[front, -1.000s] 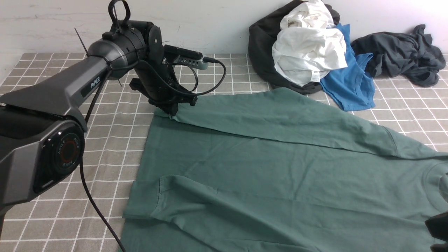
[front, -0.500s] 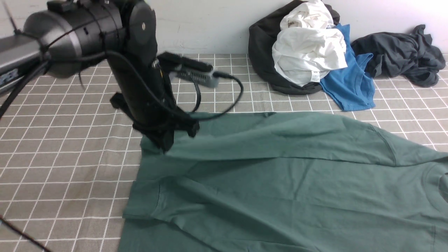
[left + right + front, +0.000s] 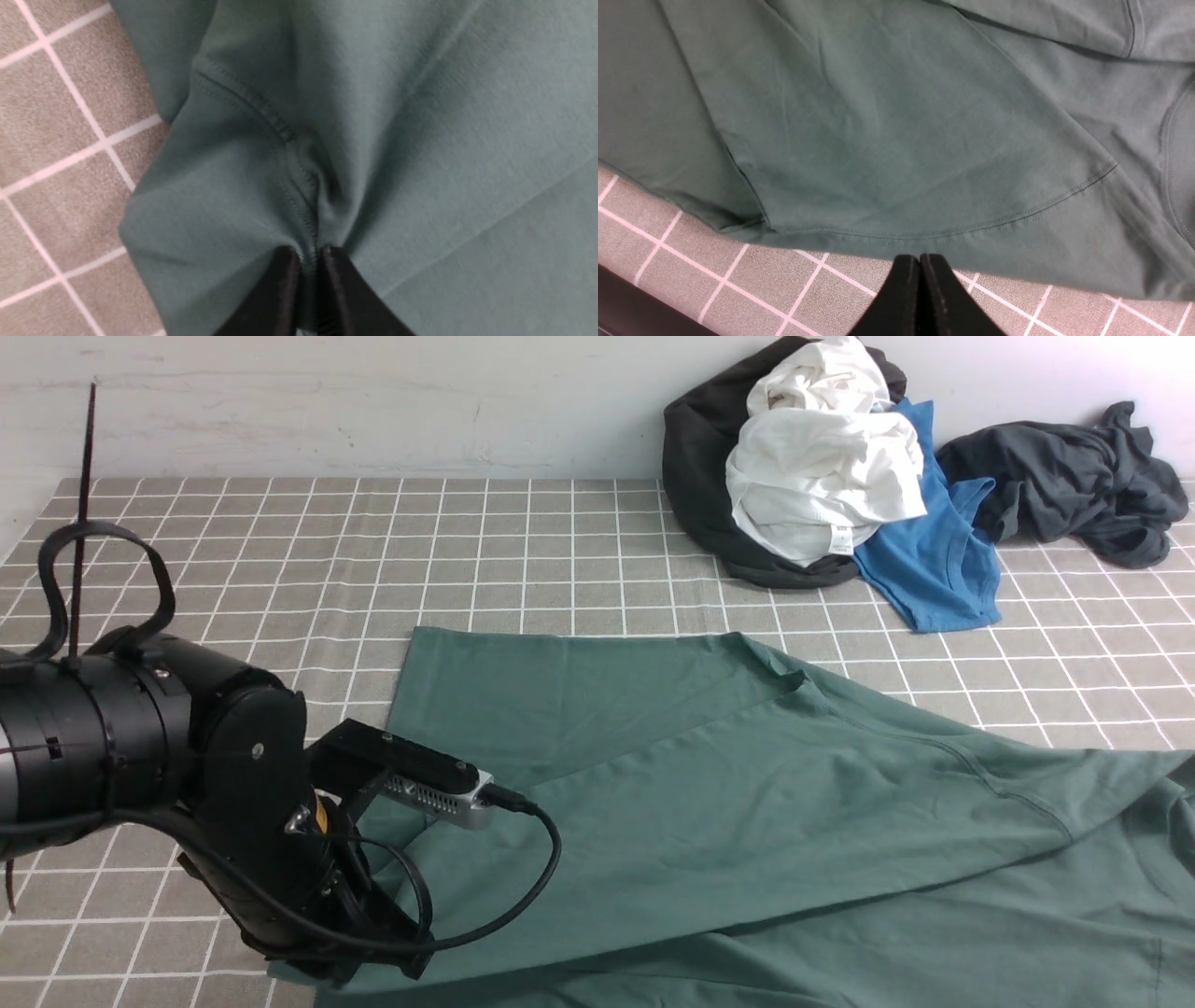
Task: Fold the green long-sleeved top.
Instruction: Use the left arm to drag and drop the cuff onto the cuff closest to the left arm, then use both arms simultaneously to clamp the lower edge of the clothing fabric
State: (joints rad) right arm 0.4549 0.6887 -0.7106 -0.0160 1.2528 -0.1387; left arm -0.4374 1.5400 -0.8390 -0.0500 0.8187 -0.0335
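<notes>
Change since a second ago: we log the left gripper as gone from the far left corner of the green long-sleeved top to its near left corner. The pinched cloth has come with it, so a broad layer now lies slanted across the garment's body.

1. Left gripper: jaws almost together, clamped on a bunched fold of the green jersey, with a stitched seam running into the pinch. We take this for a cuff or hem, though the close view does not settle which.
2. Wrist camera on the left arm: a grey block with a black cable looping off it, above the top's near left edge.
3. Right gripper: jaws pressed together with nothing between them, tips over the checked tablecloth just beside the top's near edge.
4. Green long-sleeved top: spread over the near and right part of the tablecloth, running off the view at the right.
5. Heap at the far right, against the wall: white garment on a black garment, with a blue t-shirt beside them and a dark grey garment further right. All lie apart from the top.
</notes>
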